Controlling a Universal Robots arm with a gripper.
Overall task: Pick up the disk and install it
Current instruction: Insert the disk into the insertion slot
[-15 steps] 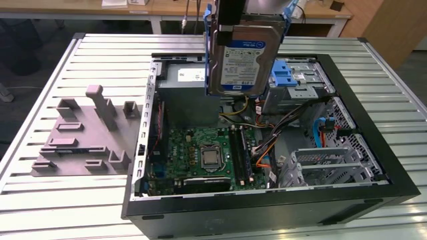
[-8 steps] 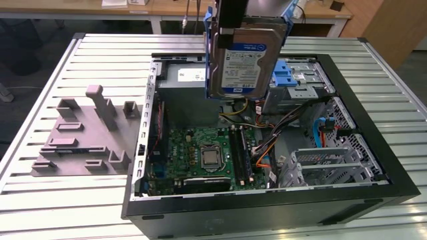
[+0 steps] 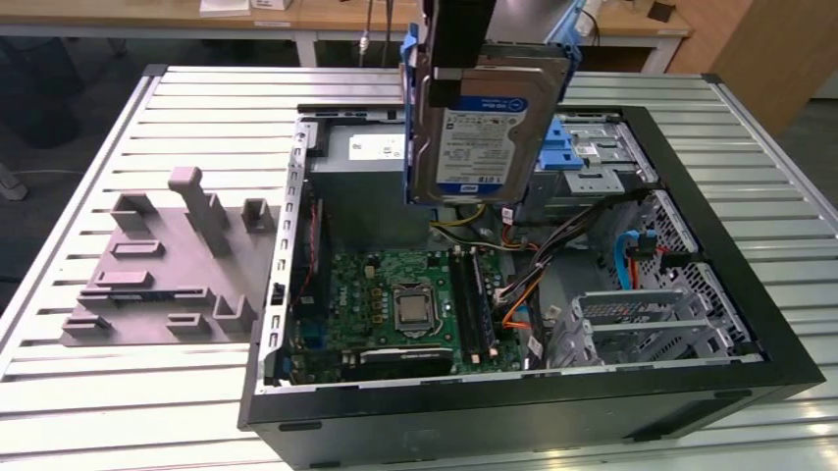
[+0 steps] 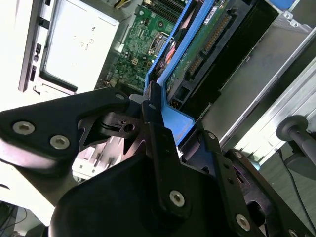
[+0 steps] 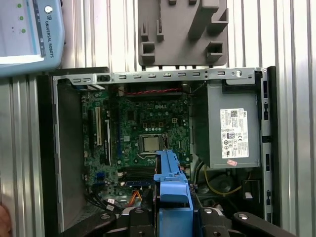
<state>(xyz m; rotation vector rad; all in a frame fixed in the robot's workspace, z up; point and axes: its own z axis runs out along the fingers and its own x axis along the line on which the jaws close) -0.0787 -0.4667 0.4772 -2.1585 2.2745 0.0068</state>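
An open black computer case [image 3: 524,397] lies on its side on a slatted metal table [image 3: 78,392]. Nearest inside it is a green motherboard [image 3: 406,294] with a square processor socket at its middle. Orange and black cables [image 3: 513,294] run along it on the exterior view's right.

Above the middle of the case hangs the disk [image 3: 482,128]. It is upright with its white-and-blue label facing the exterior view and blue rails along its edges. Its lower edge is above the motherboard's far end and touches nothing below. The gripper [image 3: 461,44] comes down from above and is closed on the disk's top end. In the second wrist view its dark fingers [image 4: 158,143] press against the blue rail on either side.

Behind the disk sits a grey power supply [image 3: 367,162] with a white sticker. Toward the exterior view's right is a metal cage [image 3: 590,162] with a blue tab. On the table at the exterior view's left, beside the case, rests a grey moulded jig [image 3: 157,265]. Wooden desks [image 3: 314,15] stand beyond the table.
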